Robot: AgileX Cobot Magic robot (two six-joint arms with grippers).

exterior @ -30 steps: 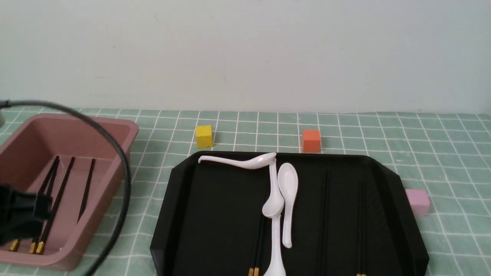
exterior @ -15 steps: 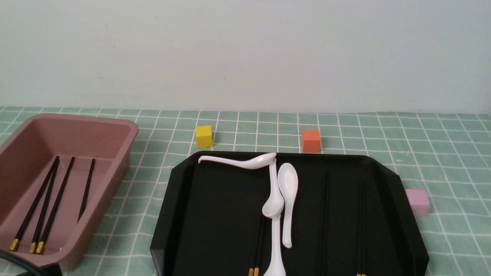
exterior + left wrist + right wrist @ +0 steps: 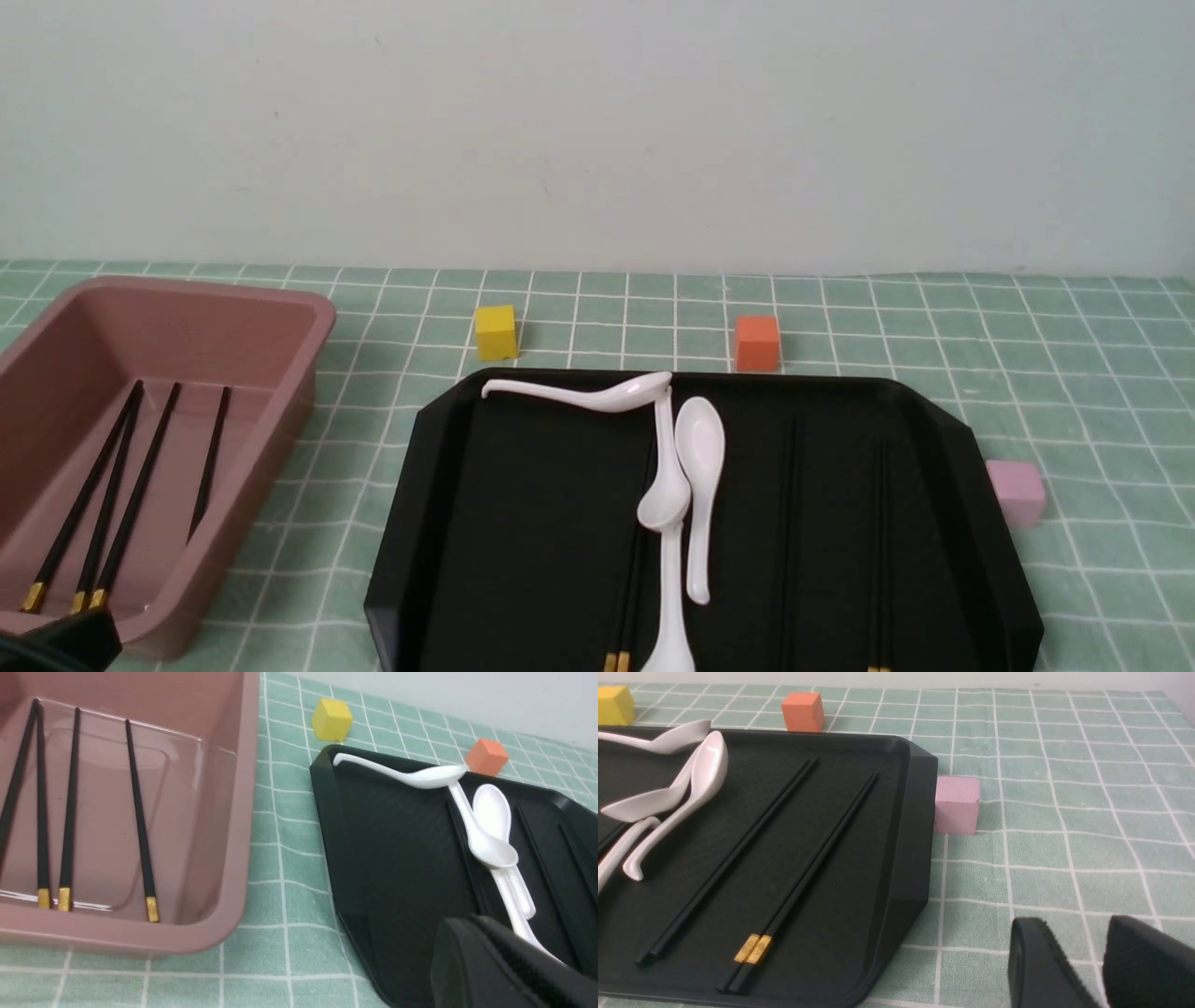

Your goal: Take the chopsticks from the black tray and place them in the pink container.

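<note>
While four chopsticks (image 3: 70,812) lie in the pink container (image 3: 308,327) at the table's left edge, more wait on the black tray (image 3: 439,523). The right tool (image 3: 1085,938), slightly apart and empty, should pinch the pair nearest the tray's right edge, clear of the spoons (image 3: 700,467). The left tool (image 3: 504,961) is together.

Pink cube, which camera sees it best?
The right wrist view: the pink cube is big and close, beside the black tray. The front view shows it small; the left wrist view misses it.

chopsticks (image 3: 803,877) on black tray (image 3: 920,812), white spoons (image 3: 698,770)
</note>
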